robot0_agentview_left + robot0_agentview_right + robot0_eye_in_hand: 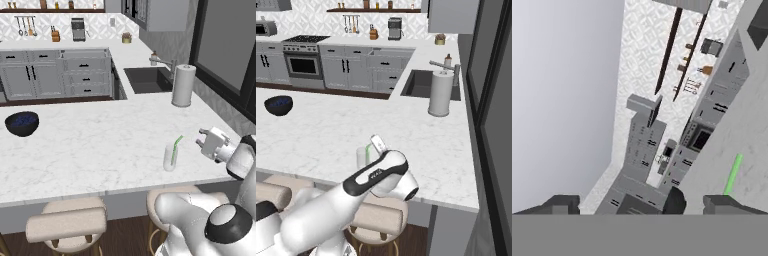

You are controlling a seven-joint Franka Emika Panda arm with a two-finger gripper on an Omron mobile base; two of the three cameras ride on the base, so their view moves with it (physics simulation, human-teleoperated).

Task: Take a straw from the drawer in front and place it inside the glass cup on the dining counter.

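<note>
Marble dining counter (100, 145), straw (174, 149) in glass cup (170, 158), claw (199, 138) open beside

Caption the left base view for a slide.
Green straw stands in the glass cup on the marble counter; open gripper beside it.

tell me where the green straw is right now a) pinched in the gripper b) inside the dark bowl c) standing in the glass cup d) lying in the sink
c, the straw stands tilted inside the glass cup on the counter, and the open gripper is beside it, apart.
</note>
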